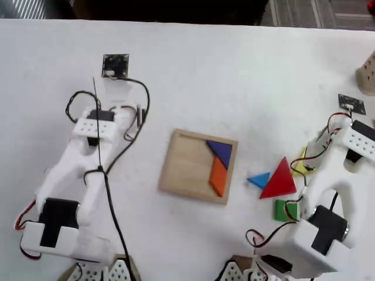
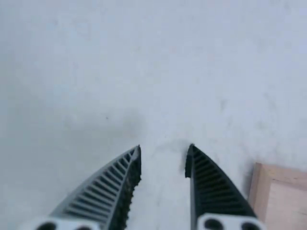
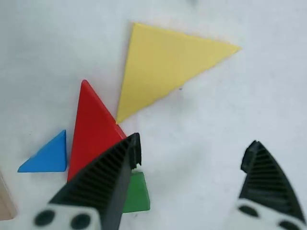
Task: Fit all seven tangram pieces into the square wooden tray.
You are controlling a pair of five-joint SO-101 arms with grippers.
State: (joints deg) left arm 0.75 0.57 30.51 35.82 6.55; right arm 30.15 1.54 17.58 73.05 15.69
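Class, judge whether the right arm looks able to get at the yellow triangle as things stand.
Probably yes: the right gripper is open, the yellow triangle lies flat and uncovered beyond it, and only the red triangle crowds one corner.

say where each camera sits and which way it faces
High view: fixed above the table, looking down on the tray, left arm, right arm.
Left wrist view: on the left arm, facing bare table and a tray corner; open left end effector shows.
Right wrist view: on the right arm, facing the red triangle; open right end effector shows.
Shared: high and right wrist views both show that triangle.
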